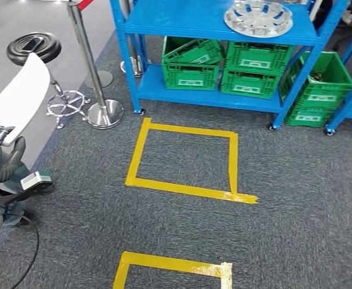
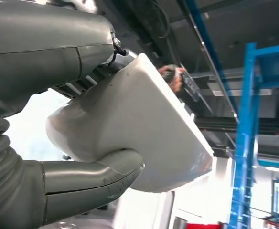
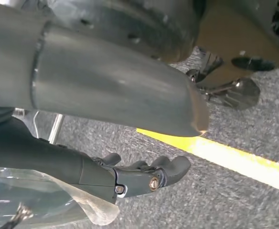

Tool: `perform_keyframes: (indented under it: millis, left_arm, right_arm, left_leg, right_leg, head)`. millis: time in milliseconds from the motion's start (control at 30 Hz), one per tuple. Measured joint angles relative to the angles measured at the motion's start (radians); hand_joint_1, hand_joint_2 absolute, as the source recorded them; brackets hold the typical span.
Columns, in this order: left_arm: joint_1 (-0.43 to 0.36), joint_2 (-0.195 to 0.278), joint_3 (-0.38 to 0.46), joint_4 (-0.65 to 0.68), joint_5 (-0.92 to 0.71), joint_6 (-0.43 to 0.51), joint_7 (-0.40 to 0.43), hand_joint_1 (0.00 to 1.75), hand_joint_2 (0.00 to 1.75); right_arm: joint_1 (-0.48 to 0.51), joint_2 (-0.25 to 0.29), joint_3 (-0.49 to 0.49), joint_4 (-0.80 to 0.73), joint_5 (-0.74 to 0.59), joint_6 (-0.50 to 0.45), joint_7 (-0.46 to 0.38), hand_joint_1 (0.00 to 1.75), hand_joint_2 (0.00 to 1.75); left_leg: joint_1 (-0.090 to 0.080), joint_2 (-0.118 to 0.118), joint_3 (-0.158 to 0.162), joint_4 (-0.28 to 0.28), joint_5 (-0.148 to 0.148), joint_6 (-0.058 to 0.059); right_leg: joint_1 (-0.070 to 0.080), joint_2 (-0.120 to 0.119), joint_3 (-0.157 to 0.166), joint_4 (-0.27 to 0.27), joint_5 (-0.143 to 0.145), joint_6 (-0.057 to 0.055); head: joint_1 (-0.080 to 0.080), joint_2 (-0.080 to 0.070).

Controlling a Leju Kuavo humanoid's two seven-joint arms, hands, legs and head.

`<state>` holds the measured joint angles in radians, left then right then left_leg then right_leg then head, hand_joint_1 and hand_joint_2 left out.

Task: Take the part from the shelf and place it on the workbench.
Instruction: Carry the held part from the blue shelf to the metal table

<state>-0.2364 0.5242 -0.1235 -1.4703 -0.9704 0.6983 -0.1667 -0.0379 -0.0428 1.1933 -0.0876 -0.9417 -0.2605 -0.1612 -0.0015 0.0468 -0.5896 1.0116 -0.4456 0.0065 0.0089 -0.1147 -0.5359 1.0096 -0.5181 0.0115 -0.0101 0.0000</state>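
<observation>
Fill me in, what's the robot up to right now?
The left hand grips a white part, held out to the robot's left above the grey carpet. The right hand hangs low over the carpet near a yellow tape line and appears to hold nothing. Ahead stands the blue shelf with green crates and a silver wheel cover.

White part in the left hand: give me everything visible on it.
The white part is a smooth, glossy panel, plastic by the look, flat and broad with rounded edges and a thicker curved end. The left hand grips that thicker end, thumb on one face, darker fingers on the other. In the head view it sticks up and outward from the hand, tilted, clear of the floor.
</observation>
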Motion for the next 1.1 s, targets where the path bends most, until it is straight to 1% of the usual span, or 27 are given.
perform_keyframes:
  millis: [67, 100, 133, 167, 200, 233, 267, 333, 367, 400, 433, 467, 500, 533, 567, 633, 667, 700, 733, 767, 800, 867, 900, 933, 1000, 1033, 1100]
  left_arm:
    - [-0.001, -0.001, 0.004, 0.0, 0.0, 0.001, 0.001, 1.75, 1.75]
    - [-0.001, -0.002, 0.005, 0.0, 0.0, 0.001, 0.001, 1.75, 1.75]
    - [-0.001, -0.003, 0.005, 0.0, 0.0, 0.001, 0.002, 1.75, 1.75]
    - [0.0, -0.005, 0.005, 0.0, -0.001, 0.001, 0.002, 1.75, 1.75]
    - [0.002, -0.007, 0.005, 0.0, -0.001, 0.001, 0.002, 1.75, 1.75]
    - [0.003, -0.007, 0.005, 0.0, -0.001, 0.001, 0.002, 1.75, 1.75]
    - [0.003, -0.008, 0.005, 0.0, -0.001, 0.001, 0.002, 1.75, 1.75]
    - [0.004, -0.008, 0.006, 0.0, -0.001, 0.001, 0.002, 1.75, 1.75]
    - [0.003, -0.009, 0.007, 0.0, -0.001, 0.001, 0.002, 1.75, 1.75]
    - [0.002, -0.009, 0.008, 0.0, -0.001, 0.001, 0.002, 1.75, 1.75]
    - [0.003, -0.009, 0.008, 0.0, -0.001, 0.001, 0.002, 1.75, 1.75]
    - [0.004, -0.008, 0.009, 0.0, -0.002, 0.001, 0.002, 1.75, 1.75]
    - [0.008, -0.006, 0.01, 0.0, -0.002, 0.002, 0.002, 1.75, 1.75]
    - [0.01, -0.004, 0.011, -0.001, -0.002, 0.002, 0.002, 1.75, 1.75]
    - [0.01, -0.001, 0.011, -0.001, -0.003, 0.002, 0.002, 1.75, 1.75]
    - [0.009, 0.0, 0.012, -0.001, -0.003, 0.002, 0.002, 1.75, 1.75]
    - [0.011, -0.001, 0.012, -0.001, -0.004, 0.002, 0.002, 1.75, 1.75]
    - [0.015, -0.001, 0.013, -0.001, -0.005, 0.002, 0.002, 1.75, 1.75]
    - [0.019, -0.001, 0.014, -0.001, -0.005, 0.002, 0.002, 1.75, 1.75]
    - [0.022, -0.001, 0.016, -0.001, -0.006, 0.002, 0.002, 1.75, 1.75]
    - [0.023, 0.001, 0.019, -0.002, -0.006, 0.002, 0.002, 1.75, 1.75]
    - [0.024, 0.005, 0.029, -0.002, -0.004, 0.002, 0.002, 1.75, 1.75]
    - [0.024, 0.007, 0.033, -0.003, -0.003, 0.002, 0.002, 1.75, 1.75]
    - [0.027, 0.009, 0.038, -0.004, -0.001, 0.002, 0.0, 1.75, 1.75]
    - [0.038, 0.016, 0.049, -0.006, 0.006, 0.002, -0.005, 1.75, 1.75]
    - [0.044, 0.02, 0.057, -0.008, 0.01, 0.002, -0.009, 1.75, 1.75]
    - [0.051, 0.026, 0.072, -0.013, 0.017, 0.002, -0.014, 1.75, 1.75]
  right_arm:
    - [-0.002, -0.001, 0.002, 0.0, 0.001, 0.0, 0.001, 0.0, 0.0]
    - [-0.001, -0.002, 0.002, 0.0, 0.001, 0.0, 0.002, 0.0, 0.0]
    - [0.0, -0.002, 0.003, 0.0, 0.002, 0.0, 0.004, 0.0, 0.0]
    - [0.002, -0.002, 0.003, 0.0, 0.003, 0.0, 0.005, 0.0, 0.0]
    - [0.003, -0.002, 0.003, 0.0, 0.004, 0.0, 0.007, 0.0, 0.0]
    - [0.004, -0.002, 0.004, 0.0, 0.005, 0.0, 0.009, 0.0, 0.0]
    - [0.004, -0.002, 0.004, 0.0, 0.007, -0.001, 0.01, 0.0, 0.0]
    - [0.004, -0.003, 0.006, 0.0, 0.009, -0.002, 0.012, 0.0, 0.0]
    - [0.004, -0.004, 0.007, 0.0, 0.01, -0.003, 0.013, 0.0, 0.0]
    - [0.004, -0.005, 0.008, 0.0, 0.011, -0.004, 0.014, 0.0, 0.0]
    - [0.004, -0.006, 0.01, 0.0, 0.012, -0.004, 0.015, 0.0, 0.0]
    - [0.004, -0.006, 0.011, 0.0, 0.014, -0.005, 0.015, 0.0, 0.0]
    - [0.003, -0.006, 0.012, 0.0, 0.015, -0.006, 0.016, 0.0, 0.0]
    - [0.003, -0.006, 0.013, -0.001, 0.016, -0.007, 0.016, 0.0, 0.0]
    - [0.003, -0.007, 0.014, -0.001, 0.017, -0.009, 0.016, 0.0, 0.0]
    - [0.004, -0.008, 0.017, -0.002, 0.018, -0.013, 0.016, 0.0, 0.0]
    - [0.005, -0.008, 0.018, -0.002, 0.018, -0.014, 0.017, 0.0, 0.0]
    - [0.006, -0.008, 0.019, -0.002, 0.019, -0.015, 0.018, 0.0, 0.0]
    - [0.006, -0.008, 0.019, -0.002, 0.02, -0.017, 0.021, 0.0, 0.0]
    - [0.005, -0.007, 0.02, -0.002, 0.021, -0.018, 0.024, 0.0, 0.0]
    - [0.005, -0.007, 0.021, -0.002, 0.023, -0.019, 0.027, 0.0, 0.0]
    - [0.004, -0.007, 0.024, -0.003, 0.025, -0.021, 0.034, 0.0, 0.0]
    - [0.003, -0.007, 0.026, -0.003, 0.027, -0.023, 0.038, 0.0, 0.0]
    - [0.003, -0.007, 0.028, -0.003, 0.029, -0.023, 0.043, 0.0, 0.0]
    - [0.003, -0.006, 0.031, -0.003, 0.033, -0.024, 0.054, 0.0, 0.0]
    - [0.003, -0.006, 0.033, -0.003, 0.035, -0.025, 0.059, 0.0, 0.0]
    - [0.003, -0.004, 0.036, -0.003, 0.037, -0.025, 0.065, 0.0, 0.0]
  left_leg:
    - [0.007, -0.021, 0.0, -0.007, 0.007, 0.011]
    - [0.008, -0.031, -0.002, -0.008, 0.01, 0.014]
    - [0.008, -0.043, -0.004, -0.008, 0.011, 0.017]
    - [0.008, -0.056, -0.007, -0.008, 0.012, 0.018]
    - [0.008, -0.07, -0.008, -0.007, 0.013, 0.019]
    - [0.007, -0.083, -0.009, -0.007, 0.014, 0.019]
    - [0.007, -0.097, -0.009, -0.006, 0.015, 0.018]
    - [0.007, -0.122, -0.01, -0.001, 0.014, 0.015]
    - [0.007, -0.134, -0.014, 0.003, 0.015, 0.011]
    - [0.008, -0.146, -0.019, 0.005, 0.017, 0.005]
    - [0.009, -0.158, -0.023, 0.006, 0.02, -0.003]
    - [0.011, -0.171, -0.027, 0.005, 0.024, -0.009]
    - [0.012, -0.173, -0.03, 0.006, 0.024, -0.015]
    - [0.011, -0.157, -0.035, 0.016, 0.016, -0.02]
    - [0.01, -0.131, -0.049, 0.045, -0.002, -0.025]
    - [0.011, -0.073, -0.101, 0.164, -0.066, -0.036]
    - [0.014, -0.061, -0.131, 0.231, -0.094, -0.041]
    - [0.017, -0.057, -0.15, 0.277, -0.108, -0.045]
    - [0.02, -0.054, -0.151, 0.285, -0.102, -0.047]
    - [0.021, -0.05, -0.132, 0.252, -0.079, -0.048]
    - [0.022, -0.038, -0.095, 0.185, -0.044, -0.048]
    - [0.015, 0.01, -0.026, 0.053, -0.001, -0.041]
    - [0.011, 0.027, -0.009, 0.018, 0.004, -0.034]
    - [0.006, 0.034, -0.006, 0.008, 0.0, -0.025]
    - [0.005, 0.011, -0.009, 0.005, 0.003, -0.008]
    - [0.007, 0.0, -0.009, 0.002, 0.005, -0.001]
    - [0.011, -0.023, -0.008, -0.004, 0.01, 0.011]
  right_leg:
    - [-0.003, 0.045, -0.023, 0.052, -0.037, 0.01]
    - [-0.006, 0.078, -0.052, 0.11, -0.069, 0.013]
    - [-0.008, 0.099, -0.086, 0.182, -0.101, 0.015]
    - [-0.009, 0.108, -0.118, 0.246, -0.123, 0.017]
    - [-0.009, 0.112, -0.14, 0.283, -0.127, 0.017]
    - [-0.009, 0.114, -0.142, 0.281, -0.111, 0.017]
    - [-0.009, 0.119, -0.125, 0.238, -0.077, 0.015]
    - [-0.013, 0.158, -0.062, 0.097, -0.007, 0.007]
    - [-0.015, 0.178, -0.035, 0.043, 0.011, 0.004]
    - [-0.017, 0.193, -0.02, 0.013, 0.016, 0.002]
    - [-0.017, 0.195, -0.014, 0.007, 0.012, 0.001]
    - [-0.017, 0.185, -0.011, 0.003, 0.014, -0.001]
    - [-0.019, 0.172, -0.009, 0.0, 0.017, -0.006]
    - [-0.021, 0.159, -0.007, -0.003, 0.019, -0.011]
    - [-0.023, 0.145, -0.006, -0.007, 0.022, -0.017]
    - [-0.022, 0.117, -0.004, -0.01, 0.022, -0.024]
    - [-0.021, 0.102, -0.005, -0.009, 0.021, -0.025]
    - [-0.02, 0.088, -0.005, -0.009, 0.02, -0.025]
    - [-0.02, 0.074, -0.004, -0.009, 0.019, -0.025]
    - [-0.02, 0.06, -0.003, -0.009, 0.017, -0.023]
    - [-0.02, 0.047, 0.0, -0.008, 0.014, -0.02]
    - [-0.016, 0.024, 0.006, -0.007, 0.007, -0.011]
    - [-0.013, 0.014, 0.009, -0.007, 0.004, -0.006]
    - [-0.01, 0.003, 0.011, -0.008, 0.002, -0.001]
    - [-0.009, -0.014, 0.015, -0.012, -0.003, 0.011]
    - [-0.011, -0.002, 0.013, -0.005, -0.012, 0.016]
    - [-0.015, 0.054, -0.019, 0.065, -0.058, 0.022]
  head:
    - [0.004, 0.0]
    - [0.007, 0.0]
    - [0.009, 0.0]
    - [0.01, 0.0]
    - [0.01, 0.0]
    - [0.01, 0.0]
    - [0.01, 0.0]
    - [0.01, 0.0]
    - [0.009, 0.0]
    - [0.009, 0.0]
    - [0.008, 0.0]
    - [0.008, 0.0]
    - [0.008, 0.0]
    - [0.005, 0.0]
    - [0.001, 0.0]
    - [-0.007, 0.0]
    - [-0.008, 0.0]
    - [-0.008, 0.0]
    - [-0.009, 0.0]
    - [-0.009, 0.0]
    - [-0.009, 0.0]
    - [-0.009, 0.0]
    - [-0.008, 0.0]
    - [-0.008, 0.0]
    - [-0.006, 0.0]
    - [-0.005, 0.0]
    - [-0.001, 0.0]
